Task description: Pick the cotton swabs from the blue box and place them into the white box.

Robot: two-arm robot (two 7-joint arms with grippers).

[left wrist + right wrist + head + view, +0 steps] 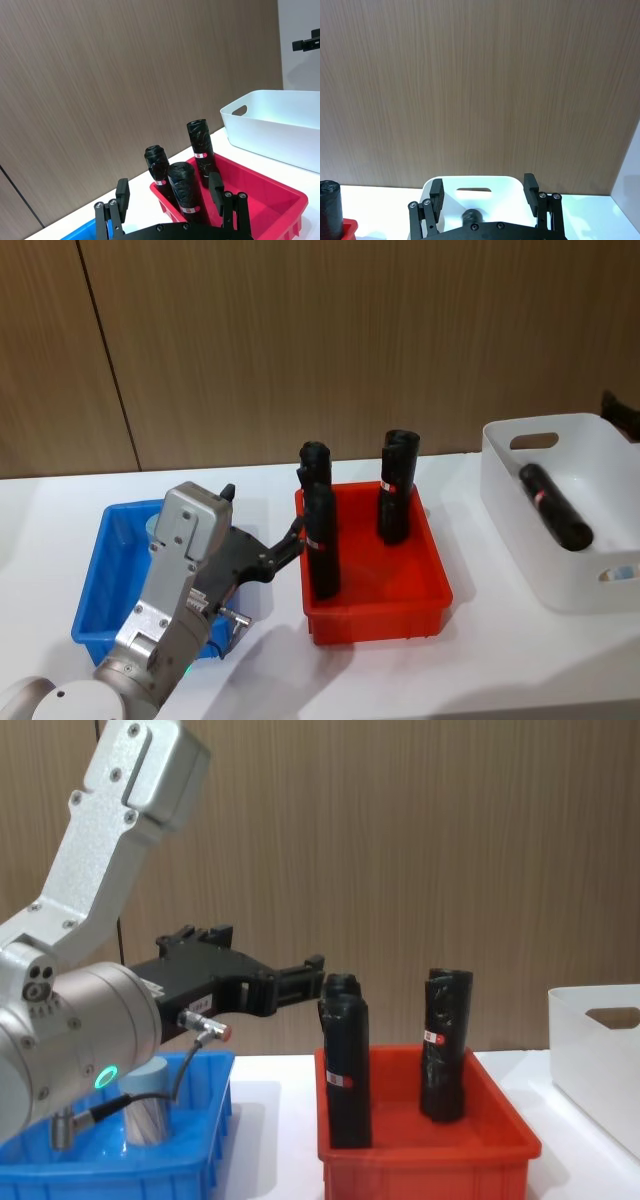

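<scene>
We see the left gripper (262, 530) in the lower left of the head view, over the right side of the blue box (97, 580), its fingers (292, 538) spread wide with nothing between them. In the chest view it shows at centre left, well above the box floor, one fingertip reaching toward the nearest black roll (345, 1060); we cannot tell whether they touch.

One swab tub (146, 1114) stands upright in the blue box at the lower left of the chest view, below the gripper and clear of it.

The red bin (375, 585) sits just right of the blue box, in the middle of the head view, with black rolls standing in it; the left wrist view shows three.

The white box (560, 525) is at the right edge of the head view, well apart from the blue box, on the white counter (480, 660). A black roll (555, 505) lies inside it, and something pale shows at its lower right corner, too small for us to name.

The right gripper (484, 191) shows in its own wrist view above the white box, its fingers wide apart and holding nothing.
</scene>
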